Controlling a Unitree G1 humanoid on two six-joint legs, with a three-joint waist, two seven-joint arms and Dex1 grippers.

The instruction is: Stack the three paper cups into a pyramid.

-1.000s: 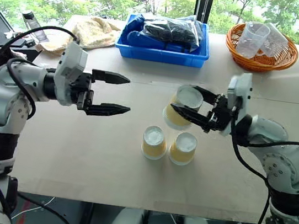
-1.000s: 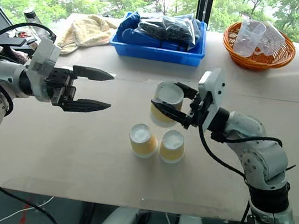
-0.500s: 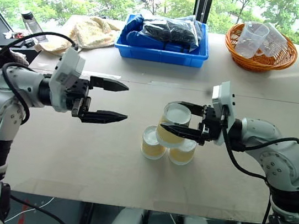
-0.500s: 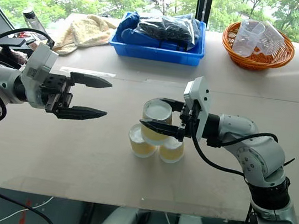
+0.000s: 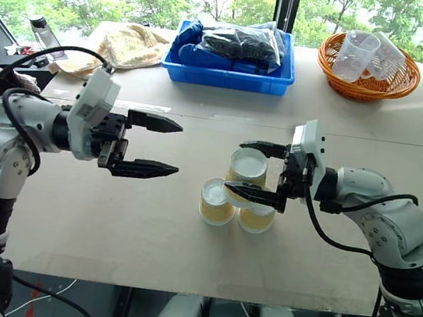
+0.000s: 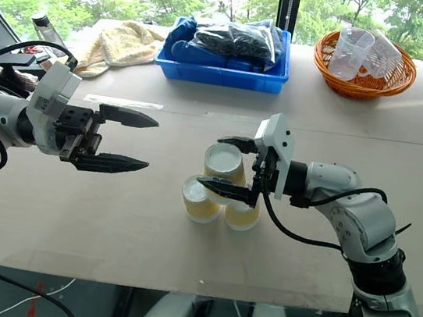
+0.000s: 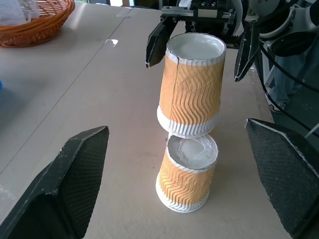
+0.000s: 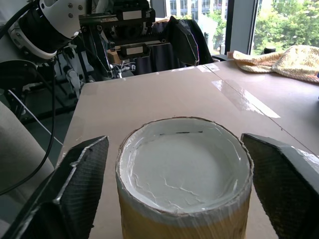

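The right gripper (image 5: 260, 171) stands wide, its two black fingers either side of the top cup (image 5: 246, 174) with a gap on each flank, so nothing is clamped. That cup sits upside down, white base up, on the two lower cups: the left lower cup (image 5: 216, 201) and the right lower cup (image 5: 257, 217), which stand side by side, a narrow gap between them, near the middle of the table (image 5: 108, 223). Together they make the pyramid (image 7: 189, 124). All three are small tapered cones with tan-yellow sides pressed into wavy ribs, a white rolled rim and a slightly crinkled white base.

The left gripper (image 5: 162, 148) hovers well to the left of the stack, its pointed black fingers spread apart and empty; their inner pads (image 7: 75, 189) are finely cross-hatched.

The table is matte, pale beige board. At its far edge stand a woven orange basket (image 5: 367, 86) with clear plastic measuring cups (image 5: 360, 53), a blue plastic bin (image 5: 231, 74) and a nubby cream towel (image 5: 129, 44).
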